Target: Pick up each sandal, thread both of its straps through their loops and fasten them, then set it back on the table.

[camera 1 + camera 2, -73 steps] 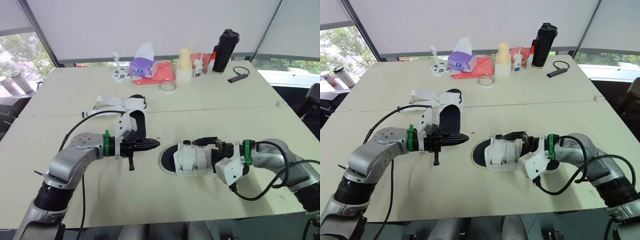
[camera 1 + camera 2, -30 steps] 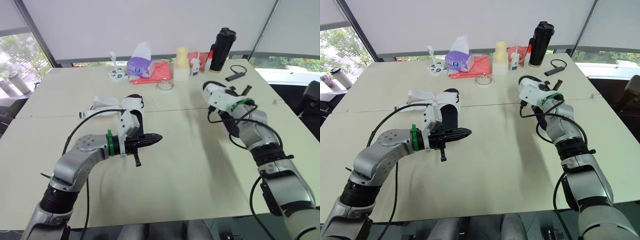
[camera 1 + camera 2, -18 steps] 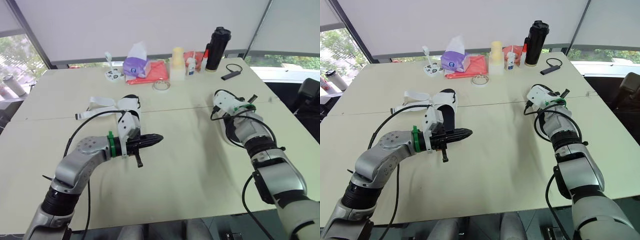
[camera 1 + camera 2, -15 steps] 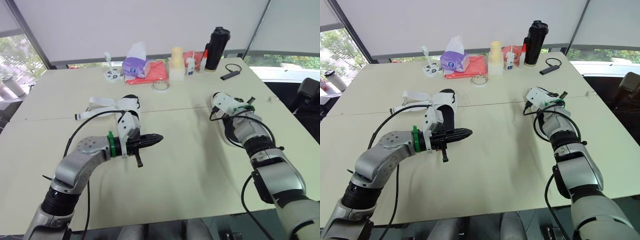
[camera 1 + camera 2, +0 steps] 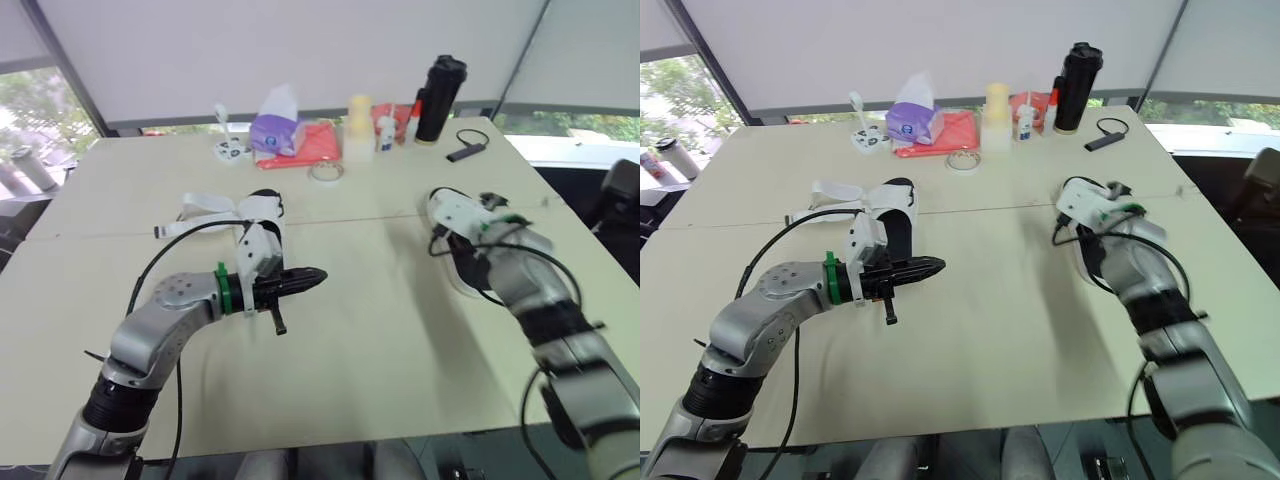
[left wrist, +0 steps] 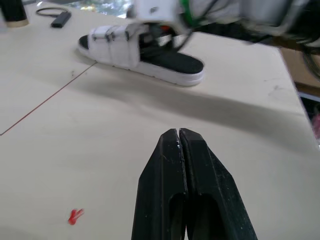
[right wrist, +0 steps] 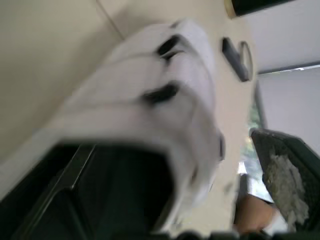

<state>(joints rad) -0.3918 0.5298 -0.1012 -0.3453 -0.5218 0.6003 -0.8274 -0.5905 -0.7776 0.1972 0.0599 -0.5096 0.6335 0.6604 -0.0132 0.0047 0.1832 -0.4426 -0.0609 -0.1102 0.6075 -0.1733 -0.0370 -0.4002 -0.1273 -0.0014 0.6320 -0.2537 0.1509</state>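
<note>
White sandal point(image 6: 119, 48) — just beneath the right tool point(image 6: 161, 39).

A pale cream table point(image 5: 400, 330) occupied the foreground, its top in two sections meeting at a straight seam point(image 5: 370, 217). White roller blinds point(image 5: 300, 50) covered the glazing behind, between dark slanted frames point(image 5: 70, 70). An uncovered window point(image 5: 40, 115) at the left showed green foliage in daylight. Lighting was even and diffuse.

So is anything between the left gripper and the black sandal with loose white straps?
Nothing visible. The left gripper hovers, shut, over the bare beige table. The black sandal with loose white straps lies flat on the table just beyond that arm's wrist, with nothing lying between them.
</note>
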